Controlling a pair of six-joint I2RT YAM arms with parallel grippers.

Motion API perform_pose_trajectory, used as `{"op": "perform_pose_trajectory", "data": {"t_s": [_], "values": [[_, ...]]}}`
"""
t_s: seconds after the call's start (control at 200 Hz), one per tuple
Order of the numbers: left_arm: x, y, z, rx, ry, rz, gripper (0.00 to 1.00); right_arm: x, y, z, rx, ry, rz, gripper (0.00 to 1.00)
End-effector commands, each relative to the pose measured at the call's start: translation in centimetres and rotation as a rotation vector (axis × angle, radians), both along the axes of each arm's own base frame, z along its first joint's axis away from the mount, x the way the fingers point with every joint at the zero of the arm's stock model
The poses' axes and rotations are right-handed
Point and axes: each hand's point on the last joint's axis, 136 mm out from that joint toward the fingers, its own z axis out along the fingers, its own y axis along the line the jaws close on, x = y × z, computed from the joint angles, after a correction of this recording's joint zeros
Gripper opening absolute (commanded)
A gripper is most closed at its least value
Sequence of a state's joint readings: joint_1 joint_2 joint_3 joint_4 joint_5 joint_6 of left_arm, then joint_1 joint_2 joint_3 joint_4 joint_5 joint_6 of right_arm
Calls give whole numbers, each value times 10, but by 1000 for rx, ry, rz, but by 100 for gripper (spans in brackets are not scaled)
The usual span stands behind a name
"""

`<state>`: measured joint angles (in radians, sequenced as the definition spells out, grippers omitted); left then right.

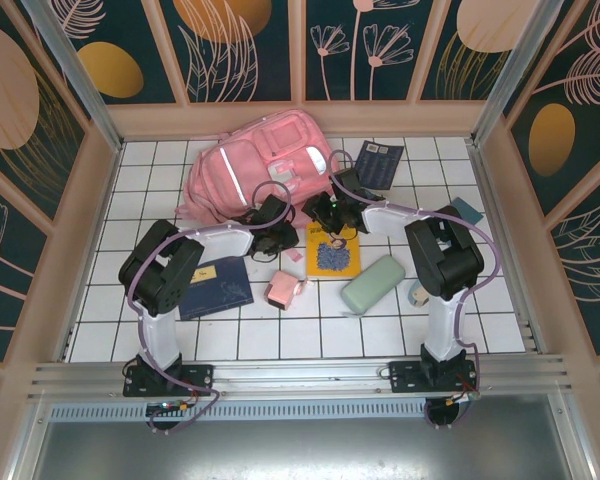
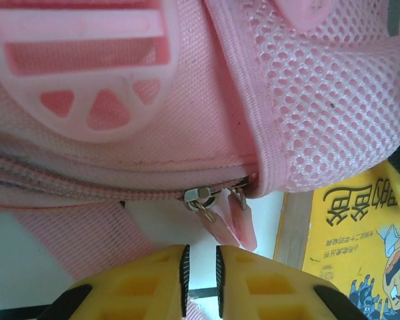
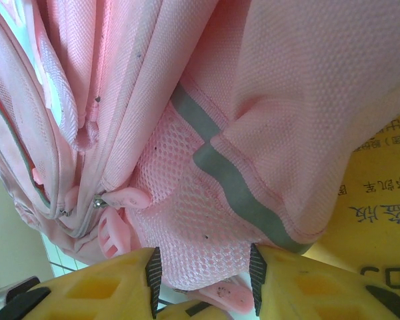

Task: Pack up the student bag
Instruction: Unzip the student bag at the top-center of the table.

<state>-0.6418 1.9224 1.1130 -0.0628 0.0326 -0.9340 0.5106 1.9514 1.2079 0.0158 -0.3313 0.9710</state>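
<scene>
Pink bag point(image 1: 260, 165) lying at far middle of table point(image 1: 410, 314), left gripper point(image 2: 200, 273) just below its zip pulls point(image 2: 203, 198), jaws almost together, grip unclear, right gripper point(image 3: 203, 280) part open around bag's mesh corner.

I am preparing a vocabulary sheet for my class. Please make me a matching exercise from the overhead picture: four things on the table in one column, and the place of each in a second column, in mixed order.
Things
1. student bag
2. yellow book
3. green case
4. dark blue book

Places
A. next to the left arm, on the near half
B. far middle of the table
C. between the yellow book and the right arm
D. centre, just in front of the bag

Pairs: 1-B, 2-D, 3-C, 4-A
</scene>
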Motion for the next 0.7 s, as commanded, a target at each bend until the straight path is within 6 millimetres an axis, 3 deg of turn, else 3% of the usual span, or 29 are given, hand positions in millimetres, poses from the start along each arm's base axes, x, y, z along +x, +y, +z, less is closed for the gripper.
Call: {"op": "perform_pose_trajectory", "data": {"t_s": [0.0, 0.15, 0.335, 0.52, 0.695], "values": [[7, -2, 10, -1, -18, 36, 20, -5, -5, -16, -49, 36, -2, 43], [9, 0, 17, 3, -25, 49, 20, -5, -4, -17, -50, 37, 1, 43], [8, -3, 1, 12, 15, 45, 20, -5, -4, -19, -50, 42, 6, 43], [10, -5, 2, 5, 6, 45, 25, -5, -4, -20, -51, 43, 10, 43], [7, -1, -14, 38, 54, 57, 24, -4, -4, -19, -51, 37, 13, 43]]}}
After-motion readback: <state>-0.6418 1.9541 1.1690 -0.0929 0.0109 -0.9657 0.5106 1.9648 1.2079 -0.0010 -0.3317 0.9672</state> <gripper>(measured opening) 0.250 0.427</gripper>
